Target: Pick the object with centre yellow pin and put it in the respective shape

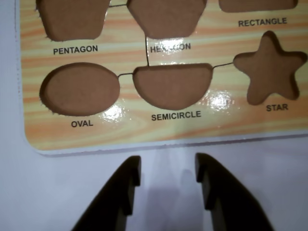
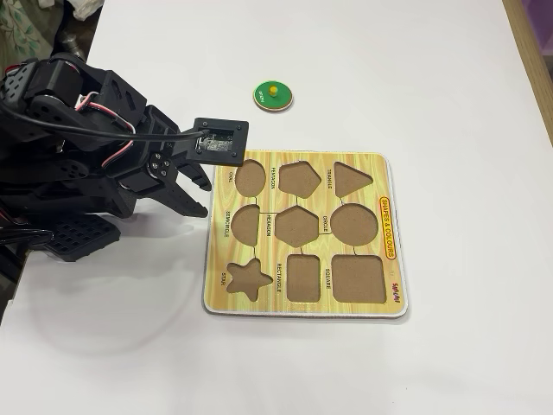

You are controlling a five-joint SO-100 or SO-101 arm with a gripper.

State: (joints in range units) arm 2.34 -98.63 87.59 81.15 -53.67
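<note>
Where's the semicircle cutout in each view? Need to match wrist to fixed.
Wrist view: semicircle cutout at centre, between oval and star, just above the open jaws.
Fixed view: semicircle cutout on the board's left column, middle slot, right of the gripper.
Shared landmark: star cutout, next to it in both.

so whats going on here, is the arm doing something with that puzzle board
A black robot arm sits at the left edge of the yellow shape board in the fixed view, its pincer open and empty. The wrist view looks over the oval and semicircle cutouts. The green disc with the yellow knob lies untouched on the white table beyond the board's far edge. The oval cutout it belongs in is empty, like every other cutout. Nothing has been picked up yet.
</note>
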